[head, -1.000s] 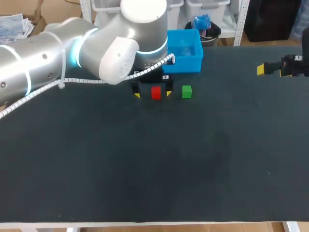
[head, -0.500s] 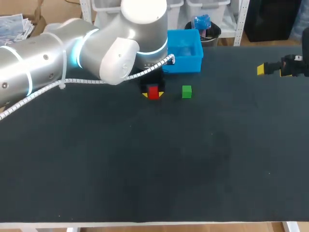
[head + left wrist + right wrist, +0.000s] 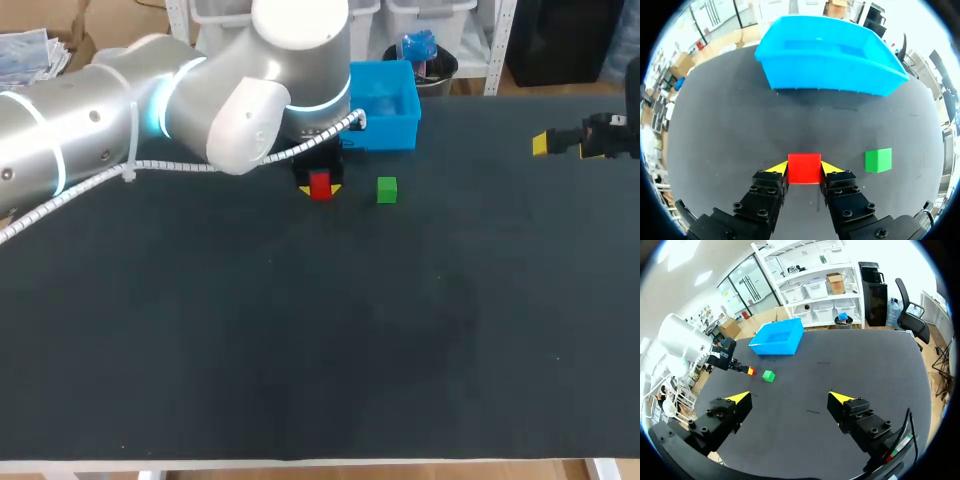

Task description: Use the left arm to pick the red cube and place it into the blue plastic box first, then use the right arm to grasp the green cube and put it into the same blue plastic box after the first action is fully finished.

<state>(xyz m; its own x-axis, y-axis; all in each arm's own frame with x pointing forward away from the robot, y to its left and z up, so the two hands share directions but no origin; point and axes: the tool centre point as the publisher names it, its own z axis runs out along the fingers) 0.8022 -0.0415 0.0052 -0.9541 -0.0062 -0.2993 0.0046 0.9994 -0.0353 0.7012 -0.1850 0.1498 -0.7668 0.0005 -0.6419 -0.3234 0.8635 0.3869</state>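
Head: left tool [image 3: 320,190] gripping red cube [image 3: 320,184], near blue plastic box [image 3: 385,105]; green cube [image 3: 387,189] just beside | Left wrist: both yellow tips press cube's sides | Right wrist: right tool [image 3: 790,397] wide open, holding nothing, well apart from cubes

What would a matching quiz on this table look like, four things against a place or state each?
Things: 1 red cube; 2 green cube; 3 box; 4 right pincer.
States: A open, holding nothing; B gripped by left pincer; C loose on the table; D at the table's far edge.
Pairs: 1-B, 2-C, 3-D, 4-A.
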